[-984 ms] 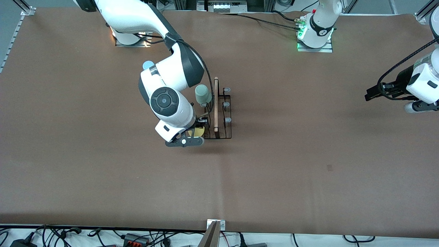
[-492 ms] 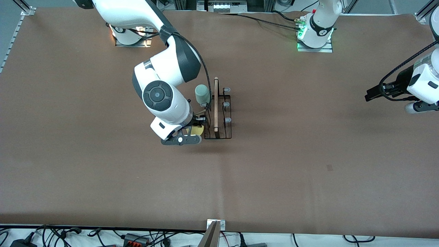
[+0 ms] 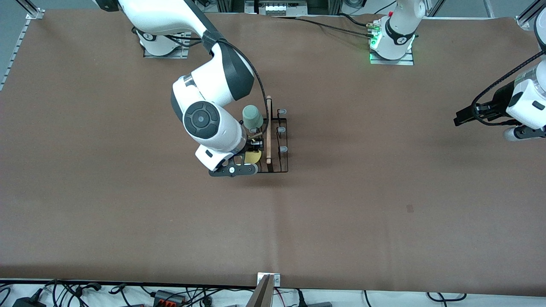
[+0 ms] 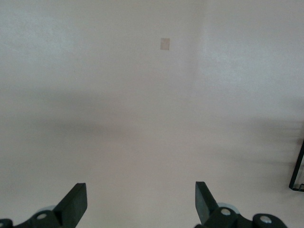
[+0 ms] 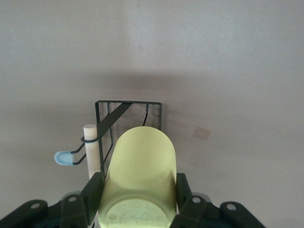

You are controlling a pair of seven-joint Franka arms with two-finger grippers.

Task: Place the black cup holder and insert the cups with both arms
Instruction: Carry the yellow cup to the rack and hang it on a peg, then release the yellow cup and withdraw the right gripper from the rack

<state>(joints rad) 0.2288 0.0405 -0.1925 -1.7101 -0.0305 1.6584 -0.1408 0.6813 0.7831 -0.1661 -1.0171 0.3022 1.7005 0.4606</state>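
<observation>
Thin black wire cup holder (image 3: pixel 273 143) with a light wooden rod handle (image 3: pixel 268 130) and grey-tipped pegs (image 3: pixel 283 149): standing near the middle of the brown table (image 3: pixel 384 192), one small pale grey-green tapered plastic cup (image 3: pixel 251 117) seated on its peg row toward the right arm's end. Right gripper (image 5: pixel 140 199): over the holder's end nearer the front camera, fingers clamped on either side of a small yellow tapered plastic cup (image 5: pixel 140 178). Left gripper (image 4: pixel 140 205): waiting above bare table at the left arm's end, well apart from the holder, fingers spread wide with nothing between them.
</observation>
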